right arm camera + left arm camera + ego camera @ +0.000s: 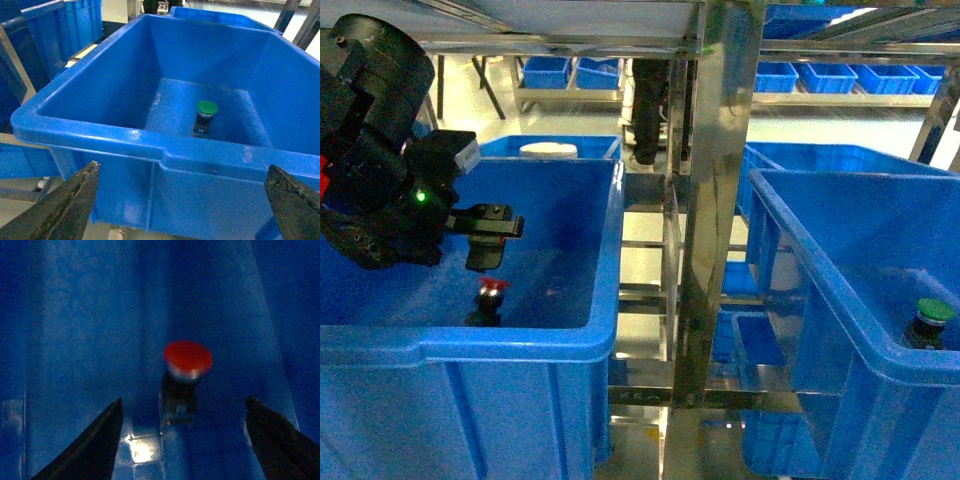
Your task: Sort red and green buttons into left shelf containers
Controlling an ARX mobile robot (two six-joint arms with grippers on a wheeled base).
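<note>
Left end effector [490, 238] is hanging open over the red-capped push button [187, 360], which is dropping into the deep blue plastic bin [605, 300]. Right end effector [182, 210] is gaping open outside the second blue bin [150, 142], which is holding the green-capped button [206, 108].

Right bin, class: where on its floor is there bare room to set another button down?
In the right bin, the floor left of the green button, toward the left wall, is bare, as is the strip behind it to the far wall. The near right part is tighter: the button stands there by the front wall. The right end effector hangs open outside the rim.

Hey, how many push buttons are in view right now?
2. The red button is dropping into the left bin, below the left tool. The green button stands in the right bin. Others may be hidden.
</note>
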